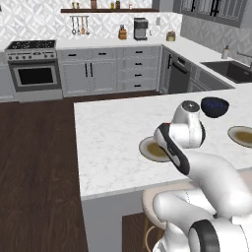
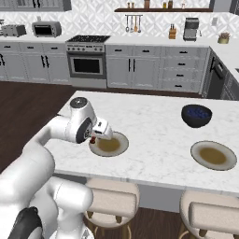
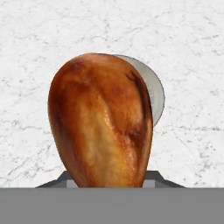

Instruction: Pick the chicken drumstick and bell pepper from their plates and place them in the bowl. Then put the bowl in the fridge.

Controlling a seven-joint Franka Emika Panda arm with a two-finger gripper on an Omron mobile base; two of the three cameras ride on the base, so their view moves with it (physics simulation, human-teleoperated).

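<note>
From the left base view we mostly get our own arm in the way: the near plate (image 1: 150, 150) peeks out just beside the wrist, the second plate (image 1: 242, 136) sits well off to the far side, and the blue bowl (image 1: 215, 107) is beyond it.

Right base view is clearer. Our gripper (image 2: 95, 137) hangs at the near plate's rim, close to the island (image 2: 154, 126) front edge, with a reddish bit between the fingers. Loads of bare marble ahead.

Hand view: the chicken drumstick (image 3: 101, 120) is pinched between the fingers, fat end pointing away from them, plate edge behind it.

So we reckon we're on step one, drumstick picked. Next we need to carry the drumstick over without clipping the blue bowl.
</note>
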